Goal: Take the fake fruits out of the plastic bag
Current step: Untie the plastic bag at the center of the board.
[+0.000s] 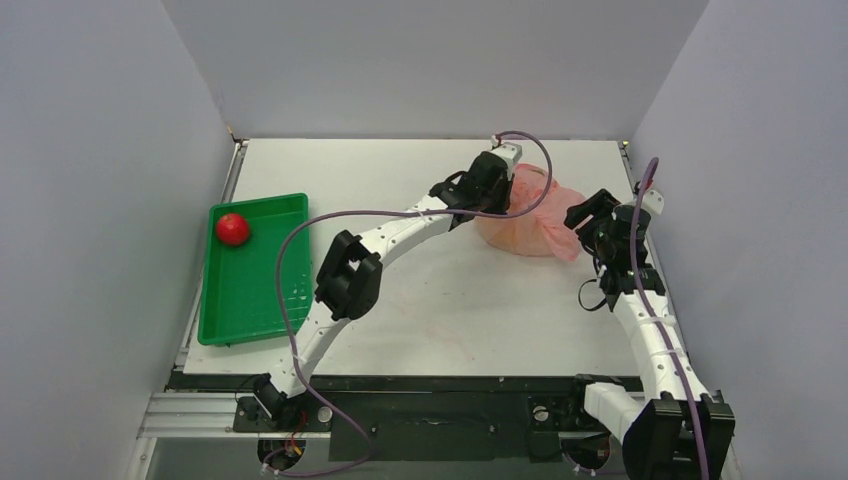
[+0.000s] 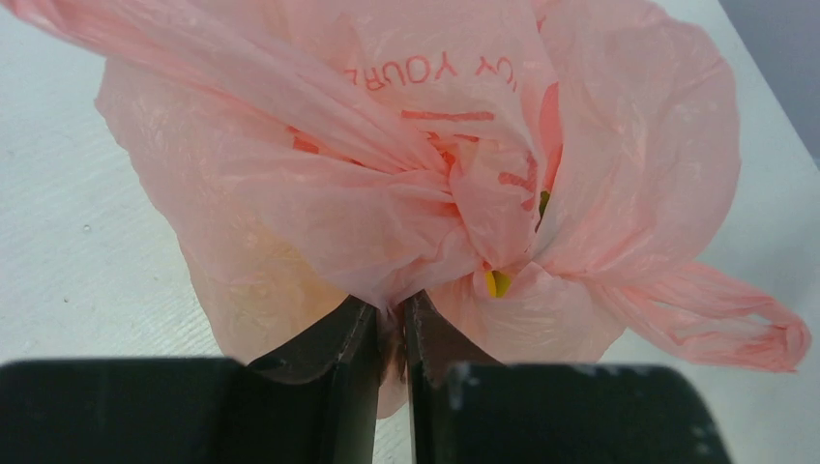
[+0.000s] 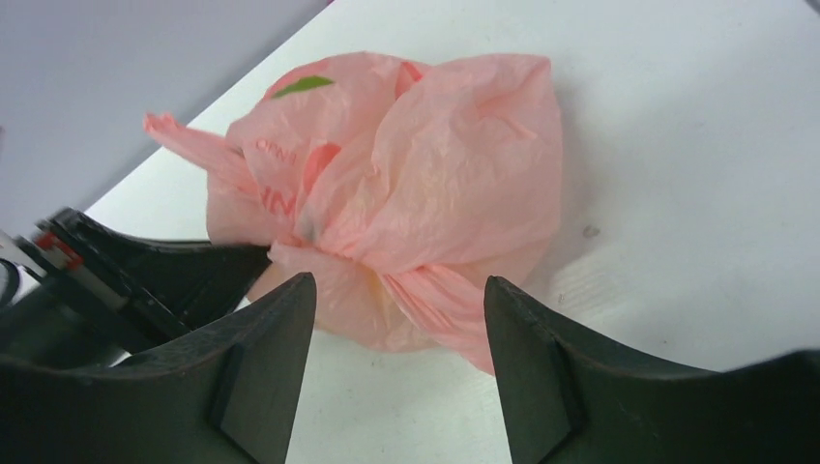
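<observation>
The pink plastic bag (image 1: pixel 527 215) lies bunched at the back right of the table. My left gripper (image 2: pixel 392 307) is shut on a fold of the plastic bag (image 2: pixel 406 174) at its left side. A sliver of a yellow fake fruit (image 2: pixel 497 283) shows through a gap in the film; the other fruits are hidden inside. My right gripper (image 3: pixel 398 295) stands open just short of the bag (image 3: pixel 406 184), with nothing between its fingers. In the top view it (image 1: pixel 590 222) sits at the bag's right side.
A green tray (image 1: pixel 250 290) at the left edge holds a red round fruit (image 1: pixel 232 228). Grey walls close in the table on the left, back and right. A loop handle (image 2: pixel 735 324) trails off the bag.
</observation>
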Tool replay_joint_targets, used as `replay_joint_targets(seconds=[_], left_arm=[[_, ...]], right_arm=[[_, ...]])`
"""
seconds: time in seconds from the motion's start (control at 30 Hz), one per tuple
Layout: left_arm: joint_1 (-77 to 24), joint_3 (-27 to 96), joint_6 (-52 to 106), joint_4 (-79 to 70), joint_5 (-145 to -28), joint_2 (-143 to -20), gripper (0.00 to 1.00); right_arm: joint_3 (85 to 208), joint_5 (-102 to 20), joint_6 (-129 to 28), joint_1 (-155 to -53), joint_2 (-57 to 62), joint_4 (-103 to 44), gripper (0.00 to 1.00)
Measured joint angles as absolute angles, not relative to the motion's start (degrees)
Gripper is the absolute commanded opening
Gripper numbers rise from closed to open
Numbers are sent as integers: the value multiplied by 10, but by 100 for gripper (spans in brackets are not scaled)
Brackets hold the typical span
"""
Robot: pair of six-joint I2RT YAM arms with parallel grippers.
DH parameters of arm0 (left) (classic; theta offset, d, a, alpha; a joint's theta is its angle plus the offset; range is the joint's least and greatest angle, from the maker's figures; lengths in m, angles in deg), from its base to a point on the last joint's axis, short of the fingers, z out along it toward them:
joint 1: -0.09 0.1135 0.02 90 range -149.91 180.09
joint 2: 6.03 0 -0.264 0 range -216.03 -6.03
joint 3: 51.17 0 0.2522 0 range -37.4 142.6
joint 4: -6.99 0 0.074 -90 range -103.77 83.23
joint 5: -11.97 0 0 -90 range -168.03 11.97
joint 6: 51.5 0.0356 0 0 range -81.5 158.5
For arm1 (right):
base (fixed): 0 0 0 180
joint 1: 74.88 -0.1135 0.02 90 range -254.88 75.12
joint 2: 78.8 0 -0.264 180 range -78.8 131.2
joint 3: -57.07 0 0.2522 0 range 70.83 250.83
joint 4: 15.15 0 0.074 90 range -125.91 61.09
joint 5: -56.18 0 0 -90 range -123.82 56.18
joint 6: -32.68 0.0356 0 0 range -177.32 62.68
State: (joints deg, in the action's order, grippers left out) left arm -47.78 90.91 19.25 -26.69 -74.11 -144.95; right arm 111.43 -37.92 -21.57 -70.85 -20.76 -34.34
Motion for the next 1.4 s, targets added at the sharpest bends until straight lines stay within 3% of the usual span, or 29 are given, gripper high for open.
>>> replay_joint_targets(seconds=[0.37, 1.07, 1.4], left_arm=[[-479, 909, 121, -284, -813, -1456, 0], [-490, 846, 92, -273, -857, -1430, 0], [-500, 817, 86, -270, -859, -1388, 0]], right_arm=[[1212, -373, -204, -728, -111, -381, 63], [1177, -396, -186, -778, -66, -383, 64], [1174, -334, -227, -831, -58, -388, 64]])
